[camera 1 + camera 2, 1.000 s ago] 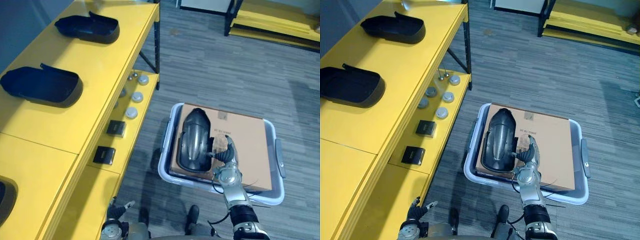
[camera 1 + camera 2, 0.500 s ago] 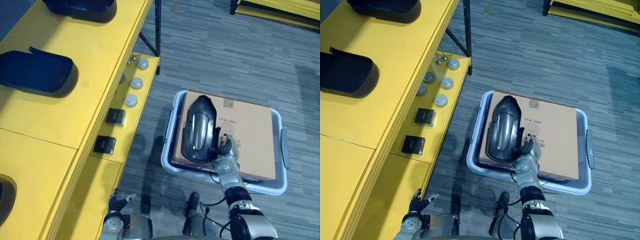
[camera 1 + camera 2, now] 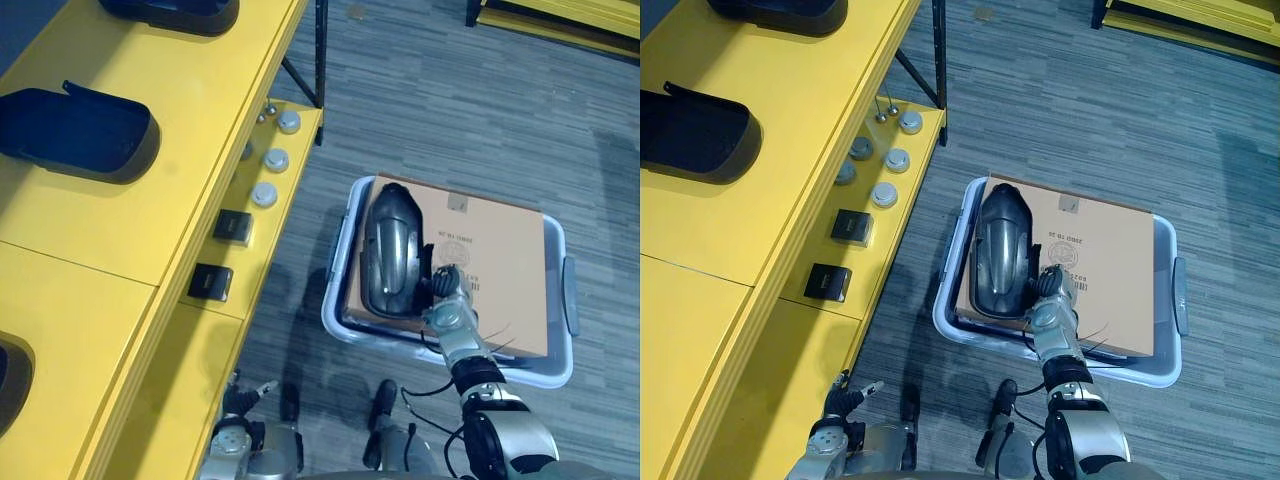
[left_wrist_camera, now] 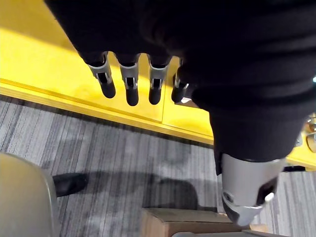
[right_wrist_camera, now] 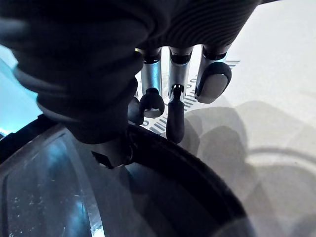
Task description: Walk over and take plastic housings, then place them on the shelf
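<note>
Lying on flat cardboard (image 3: 502,268), a glossy oval housing (image 3: 388,250) touches the right hand (image 3: 446,306).

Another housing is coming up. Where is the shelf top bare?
The shelf top is bare between the middle housing and the near housing at the view's left edge, and along its front edge. The lower ledge is crowded: round caps and black boxes.

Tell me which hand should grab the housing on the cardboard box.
Right: the right hand sits at the housing; the left hand hangs by the yellow shelf, away from it.
</note>
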